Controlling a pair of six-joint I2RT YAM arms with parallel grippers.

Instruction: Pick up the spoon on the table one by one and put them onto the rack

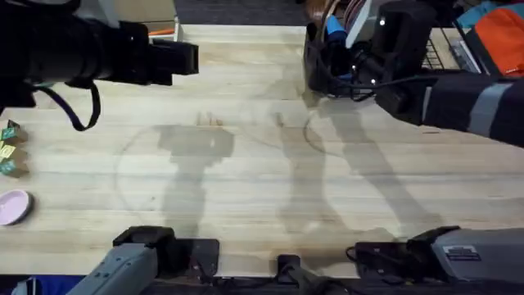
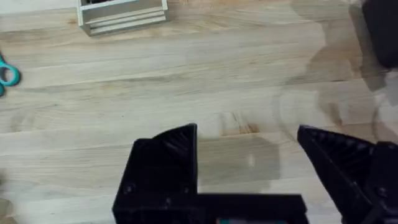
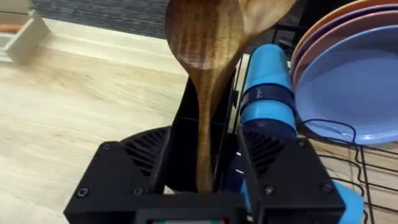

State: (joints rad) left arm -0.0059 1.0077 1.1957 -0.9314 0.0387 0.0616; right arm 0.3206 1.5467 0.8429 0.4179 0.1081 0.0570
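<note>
Right wrist: right gripper (image 3: 208, 180) open around spoon (image 3: 202, 43) handle, over rack (image 3: 367, 180).

Rack (image 1: 446, 45) sits at table's (image 1: 246, 164) far right corner, caddy (image 1: 327, 61) on its left side. Spoon (image 3: 204, 56) stands over the caddy, plates (image 3: 348, 81) racked just beside. Wooden box (image 2: 122, 14) at far edge, well left of rack.
</note>
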